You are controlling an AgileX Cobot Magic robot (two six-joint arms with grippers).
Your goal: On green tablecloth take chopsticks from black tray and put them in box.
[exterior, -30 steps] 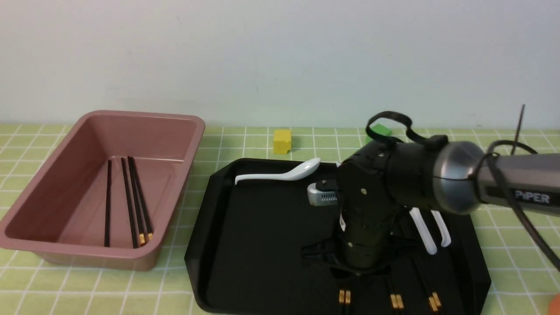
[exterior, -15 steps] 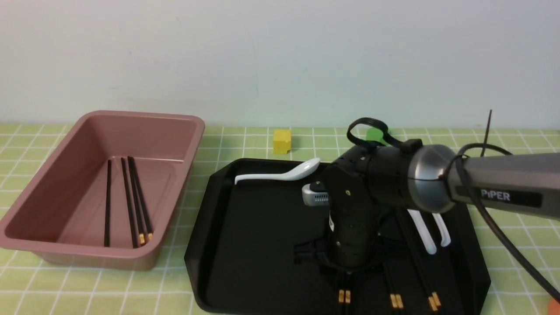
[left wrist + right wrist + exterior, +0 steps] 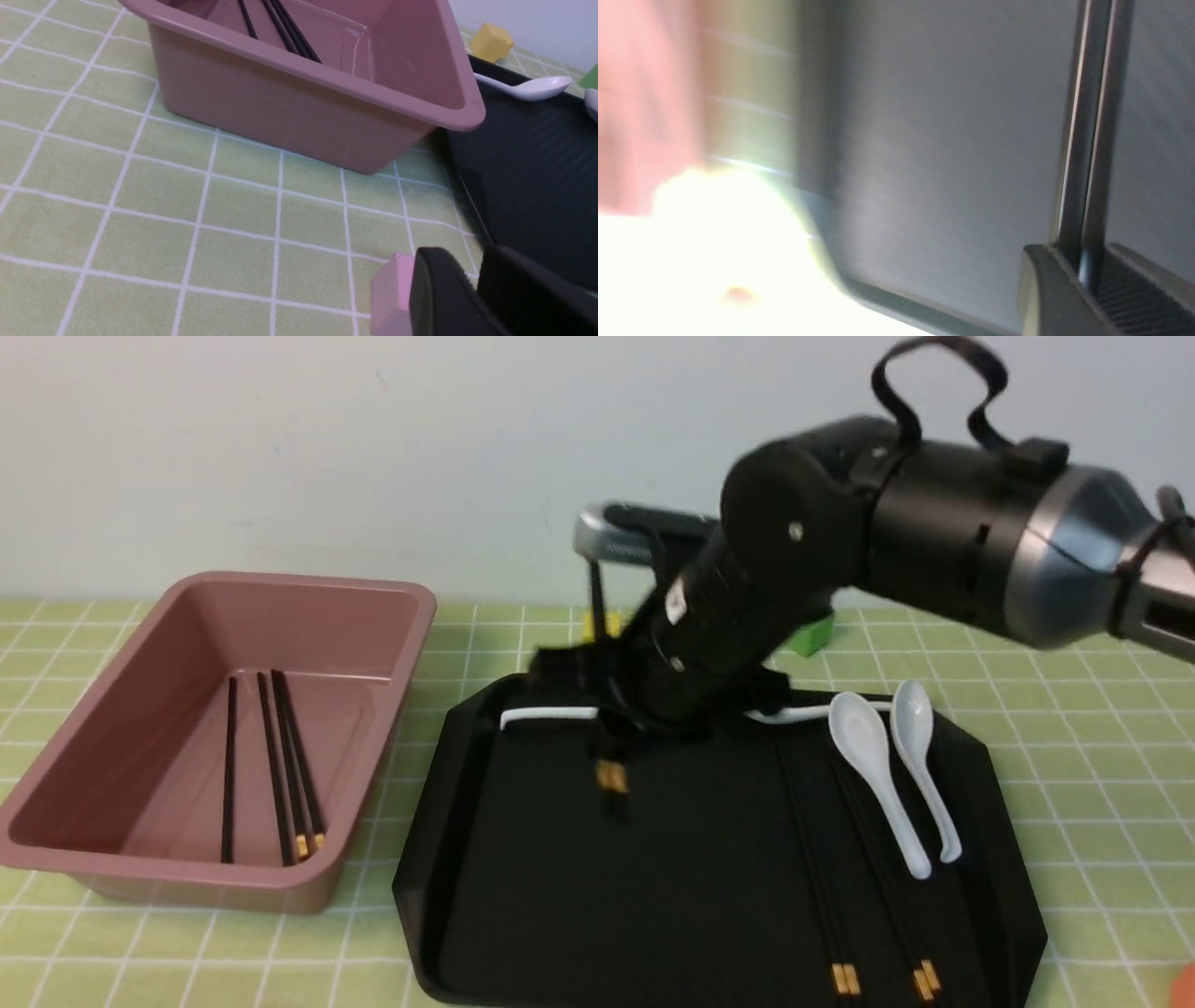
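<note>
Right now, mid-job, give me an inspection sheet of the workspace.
Surface: green tablecloth, gridded, flat.
Job's things: box holds chopsticks; two pairs lie on the black tray; held pair hangs above it.
Clutter: white spoons on tray; yellow cube, green cube behind it; pink block near left pincer.
Grippers: right pincer shut on held pair; left pincer low over cloth, jaws unclear.
Cables: black loop on right arm.
Surroundings: plain pale wall.

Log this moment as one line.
right gripper: shut on thin black gold-tipped chopsticks | over glossy black tray | dusty-pink plastic box: chopsticks inside | tray: two more chopstick pairs lying
</note>
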